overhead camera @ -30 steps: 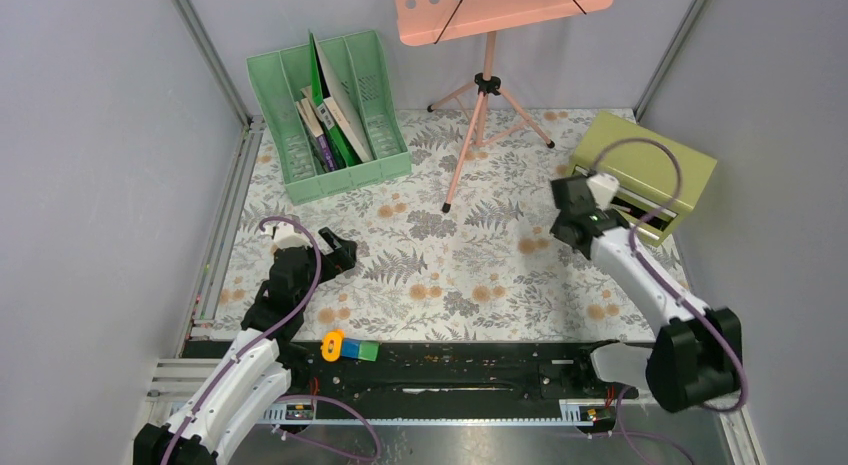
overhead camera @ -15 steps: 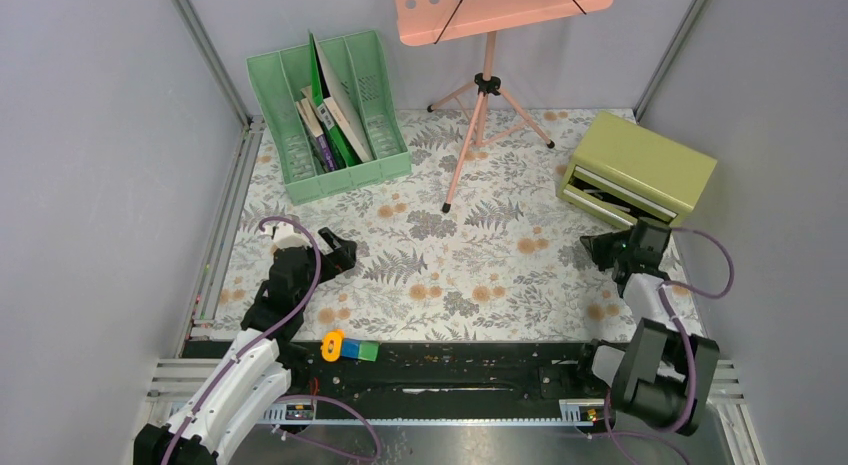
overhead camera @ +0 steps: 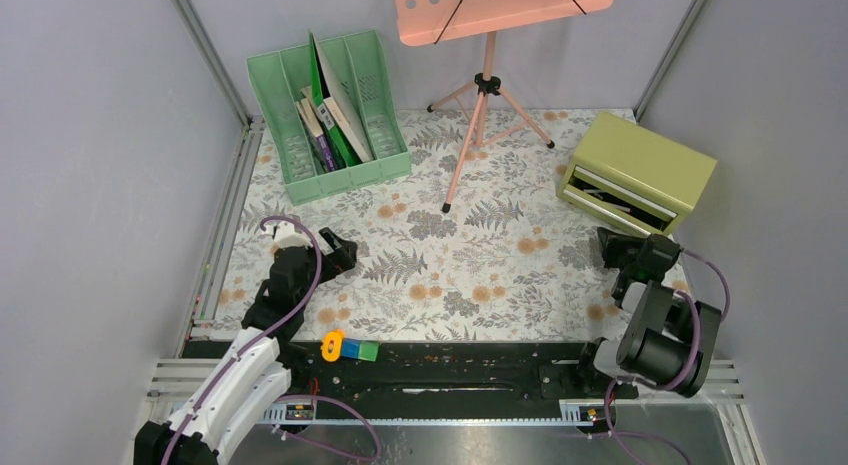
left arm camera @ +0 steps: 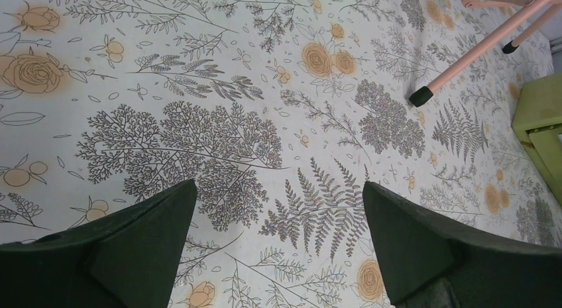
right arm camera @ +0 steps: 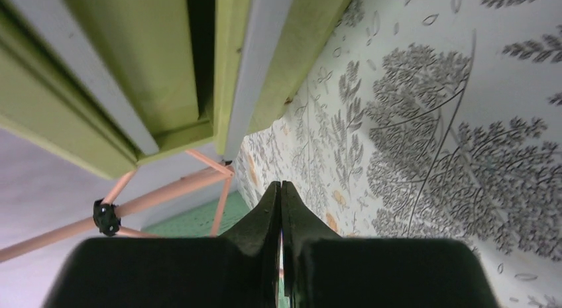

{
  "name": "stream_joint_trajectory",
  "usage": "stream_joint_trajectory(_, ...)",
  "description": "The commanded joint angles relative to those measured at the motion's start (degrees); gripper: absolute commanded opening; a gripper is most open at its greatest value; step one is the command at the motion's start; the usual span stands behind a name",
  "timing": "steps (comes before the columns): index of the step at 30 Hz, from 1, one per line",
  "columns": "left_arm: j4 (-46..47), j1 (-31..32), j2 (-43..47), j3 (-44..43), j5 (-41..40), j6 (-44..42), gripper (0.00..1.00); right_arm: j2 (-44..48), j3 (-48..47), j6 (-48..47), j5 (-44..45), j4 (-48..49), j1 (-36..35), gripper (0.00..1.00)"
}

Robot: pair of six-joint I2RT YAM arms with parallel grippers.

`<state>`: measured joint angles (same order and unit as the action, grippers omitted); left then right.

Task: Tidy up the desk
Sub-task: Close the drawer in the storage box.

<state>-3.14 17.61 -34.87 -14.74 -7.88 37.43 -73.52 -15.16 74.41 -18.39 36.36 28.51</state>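
Overhead first: desk (overhead camera: pixel 470 255) fills centre of frame, pale cloth with grey ferns and orange flowers, mostly bare. Left gripper (overhead camera: pixel 340 253) lower left, low over cloth, spread wide, holding nothing — likely just waiting. Right gripper (overhead camera: pixel 608 243) at right edge, pinched tight, empty, just below olive drawer box (overhead camera: pixel 640 155).
Left wrist: fingers (left arm camera: pixel 152 228) in bottom corners, only printed cloth between.
Right wrist: closed tips bottom centre, box front upper left with dark gap — probably lined up for pushing.

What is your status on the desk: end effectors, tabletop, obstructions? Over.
Left end effector open, empty. Right end effector shut, empty, near drawer box. Music stand on desk, centre back.
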Motion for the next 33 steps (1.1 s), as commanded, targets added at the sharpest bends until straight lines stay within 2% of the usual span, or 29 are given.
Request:
stream_joint_trajectory(1,2.87,-0.39,-0.88,-0.92,1.28,-0.87,0.99,-6.51,-0.91,4.11,3.22,10.09,0.21,0.0)
stream_joint_trajectory(9,2.9,-0.58,-0.48,-0.73,1.45,-0.87,0.99,-23.11,-0.54,12.11,2.99,32.55,0.6,0.0)
stream_joint_trajectory(14,2.87,-0.65,-0.81,-0.81,1.49,-0.87,0.99,-29.42,-0.82,15.86,3.34,39.43,0.78,0.0)
stream_joint_trajectory(20,2.87,-0.74,-0.88,-0.81,1.56,-0.94,0.99,-27.18,-1.66,13.79,2.45,36.92,0.93,0.0)
stream_joint_trajectory(28,2.84,-0.75,-0.87,-0.9,2.25,-1.39,0.99,-17.43,-8.71,4.34,3.51,16.37,1.21,0.0)
stream_joint_trajectory(33,4.99,-0.64,0.2,-0.61,4.08,-3.04,0.99,-19.48,-10.93,4.35,3.12,16.54,1.46,0.0)
